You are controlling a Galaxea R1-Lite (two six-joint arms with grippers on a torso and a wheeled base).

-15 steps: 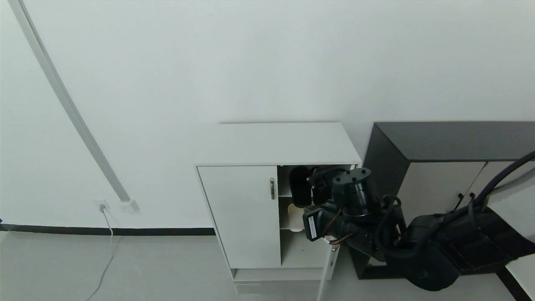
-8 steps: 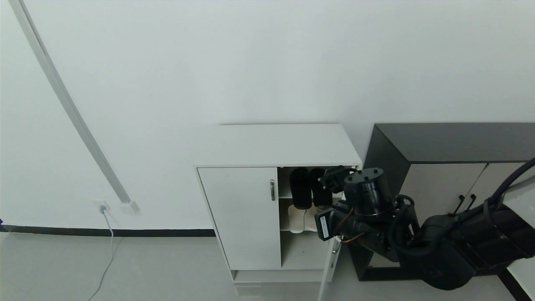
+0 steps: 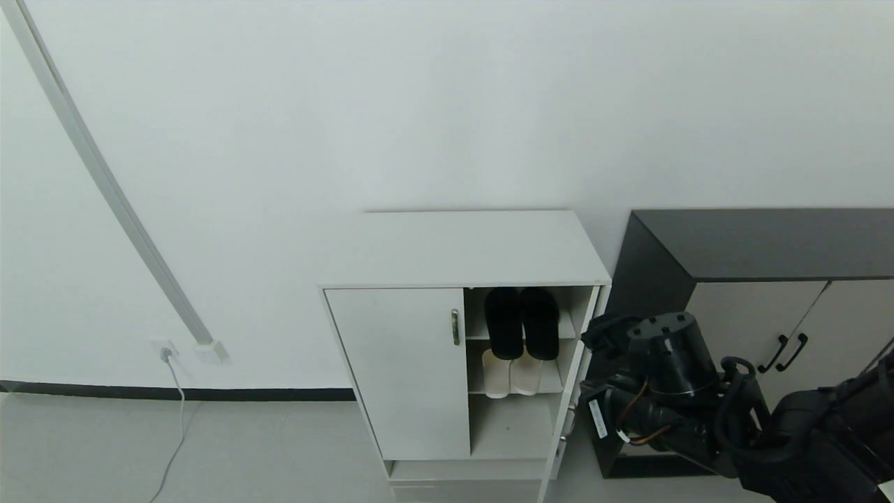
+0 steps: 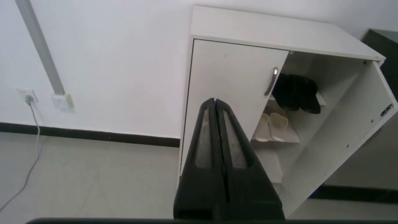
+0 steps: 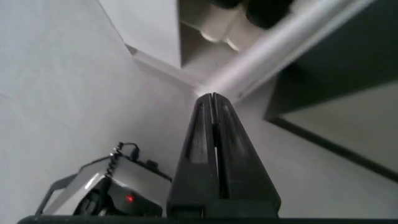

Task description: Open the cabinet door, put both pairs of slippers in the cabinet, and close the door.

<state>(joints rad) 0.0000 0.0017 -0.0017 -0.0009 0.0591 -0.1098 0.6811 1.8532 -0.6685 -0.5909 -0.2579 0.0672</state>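
The white cabinet (image 3: 475, 244) has its left door (image 3: 398, 370) closed and its right door (image 3: 569, 398) swung open, seen edge-on. A black pair of slippers (image 3: 522, 321) lies on the top shelf, and a white pair of slippers (image 3: 510, 374) on the shelf below. My right gripper (image 5: 212, 96) is shut and empty, outside the cabinet, just right of the open door's edge (image 5: 292, 43). My left gripper (image 4: 215, 101) is also shut and empty, well back from the cabinet (image 4: 273, 37), level with the closed door (image 4: 230, 93).
A dark cabinet (image 3: 761, 237) with grey doors stands right beside the white one, behind my right arm. A wall socket with a cable (image 3: 167, 353) and a slanted wall conduit (image 3: 105, 181) are to the left. Bare floor lies in front.
My right arm has drawn back out of the top shelf, rightward and down past the open door. The black slippers stay on the shelf. The head view shifted slightly.
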